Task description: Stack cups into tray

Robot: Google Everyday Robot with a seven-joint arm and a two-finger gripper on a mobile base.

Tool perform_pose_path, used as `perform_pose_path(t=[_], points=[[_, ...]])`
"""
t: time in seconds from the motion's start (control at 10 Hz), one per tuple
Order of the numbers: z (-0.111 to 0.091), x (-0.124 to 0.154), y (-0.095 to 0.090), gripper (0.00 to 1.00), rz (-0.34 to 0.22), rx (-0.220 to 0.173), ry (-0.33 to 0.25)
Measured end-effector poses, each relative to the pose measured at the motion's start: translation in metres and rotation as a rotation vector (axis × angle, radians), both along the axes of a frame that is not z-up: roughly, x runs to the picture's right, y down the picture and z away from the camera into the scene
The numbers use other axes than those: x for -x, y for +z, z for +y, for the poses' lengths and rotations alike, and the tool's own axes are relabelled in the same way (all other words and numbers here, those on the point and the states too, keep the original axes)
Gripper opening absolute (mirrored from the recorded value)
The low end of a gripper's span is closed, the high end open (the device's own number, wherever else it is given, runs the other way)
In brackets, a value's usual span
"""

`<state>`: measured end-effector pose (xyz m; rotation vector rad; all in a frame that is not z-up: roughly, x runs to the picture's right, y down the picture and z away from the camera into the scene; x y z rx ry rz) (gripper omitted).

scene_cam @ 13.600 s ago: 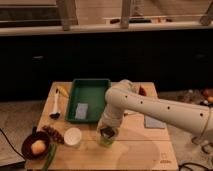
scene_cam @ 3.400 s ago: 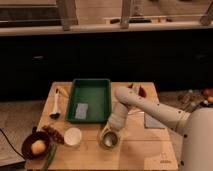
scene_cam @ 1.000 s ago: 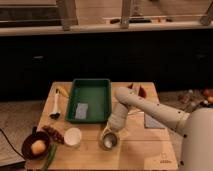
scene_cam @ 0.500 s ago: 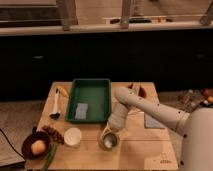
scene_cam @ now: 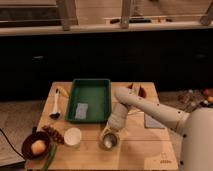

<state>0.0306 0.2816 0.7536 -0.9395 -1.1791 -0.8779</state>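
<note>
Wooden and pale, the surface [scene_cam: 150,150] carries everything in view. Nearest, at its front left corner, lies a long green stalk [scene_cam: 50,158]. Just beside it stands a dark brown bowl [scene_cam: 26,146] with an orange fruit [scene_cam: 38,147] inside. A cluster of dark reddish pieces [scene_cam: 52,134] lies between that bowl and the white cup [scene_cam: 73,136], which stands upright on the surface.

To the right of the white cup, near the middle of the front edge, stands the greenish-grey cup [scene_cam: 110,142], upright, its dark inside showing. My gripper [scene_cam: 108,133] is right at this cup, coming down on its rear rim. Whether it is clasping the cup or merely touching it, I cannot tell. My white arm [scene_cam: 150,107] runs from the lower right to a bend near the tray's right rear corner, then slopes down to the cup.

A flat grey pad [scene_cam: 154,121] lies to the right, beyond my arm. Both cups stand outside the tray, in front of it.

Farther back sits the dark-green tray [scene_cam: 72,100], with a small grey-blue rectangle [scene_cam: 81,111] lying in its front left part. Left of the tray lies a utensil [scene_cam: 56,106] with a pale handle and dark head. A reddish-brown dish [scene_cam: 138,90] peeks out behind my arm's bend. Dark cabinets [scene_cam: 100,55] close the background.
</note>
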Motion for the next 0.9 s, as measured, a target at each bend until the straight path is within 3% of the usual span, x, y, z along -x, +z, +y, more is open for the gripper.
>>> perform_pose_path(t=[0.4,0.9], points=[[-0.021,-0.001,0.011,0.8,-0.026,0.01,0.007],[-0.022,-0.001,0.01,0.8,-0.037,0.018,0.011]])
